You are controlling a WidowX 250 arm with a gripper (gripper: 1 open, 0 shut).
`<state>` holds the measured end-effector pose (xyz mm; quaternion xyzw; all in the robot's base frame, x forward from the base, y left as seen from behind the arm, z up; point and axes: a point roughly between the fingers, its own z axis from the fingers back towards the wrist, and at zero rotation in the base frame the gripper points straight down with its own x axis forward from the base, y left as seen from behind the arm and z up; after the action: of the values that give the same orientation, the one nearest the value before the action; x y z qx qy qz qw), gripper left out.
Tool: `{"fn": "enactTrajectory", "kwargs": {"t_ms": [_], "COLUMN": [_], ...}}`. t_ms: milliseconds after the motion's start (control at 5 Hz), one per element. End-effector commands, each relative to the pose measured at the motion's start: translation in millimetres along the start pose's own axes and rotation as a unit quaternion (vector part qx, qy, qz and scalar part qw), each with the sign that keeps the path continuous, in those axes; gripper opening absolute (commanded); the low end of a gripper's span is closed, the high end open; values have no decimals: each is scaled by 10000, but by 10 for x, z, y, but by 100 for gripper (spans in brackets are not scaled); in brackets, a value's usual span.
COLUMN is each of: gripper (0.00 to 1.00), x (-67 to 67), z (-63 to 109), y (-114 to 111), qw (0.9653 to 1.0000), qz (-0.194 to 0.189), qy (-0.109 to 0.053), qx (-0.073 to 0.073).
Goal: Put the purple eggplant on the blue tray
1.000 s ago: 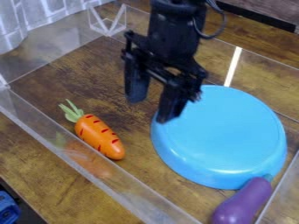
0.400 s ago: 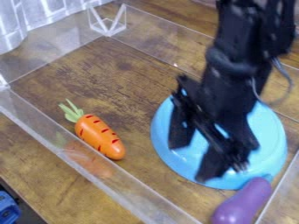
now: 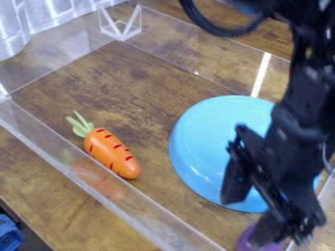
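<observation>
Over the last second I have brought the gripper (image 3: 268, 211) down and across from above the tray's far side to its near right edge in the picture, and its dark fingers now cover most of the purple eggplant (image 3: 249, 238). Only a sliver of purple shows low in the view, beneath and between those fingers; a second ago the eggplant lay in plain sight just beside the rim. The jaws look spread apart, but I cannot tell how wide, and I see nothing that says they have hold of anything. The blue tray (image 3: 210, 147) hasn't shifted, and neither has the orange carrot (image 3: 112, 153) with its green top, lying well apart on the wooden desk (image 3: 78, 93). For the task, I take this to be the end of the approach, with the grasp still to come. I'd want the fingers straddling the eggplant's body before closing, since its smooth, rounded skin could slip out, and the tray rim beside it could catch a finger. After that, the carry should be short: up, then over the rim.
</observation>
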<state>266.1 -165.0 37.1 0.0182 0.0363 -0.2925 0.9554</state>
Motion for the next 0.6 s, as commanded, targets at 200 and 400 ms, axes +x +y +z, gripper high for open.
{"fn": "enactTrajectory", "kwargs": {"t_ms": [200,400], "gripper": [0,0], "x": [117,138], "z": [-42,-115], "y": [-83,-86], "qw": [9978,9979], "qz": [-292,-305], "qy": [-571,-564], "qx": [141,133]}}
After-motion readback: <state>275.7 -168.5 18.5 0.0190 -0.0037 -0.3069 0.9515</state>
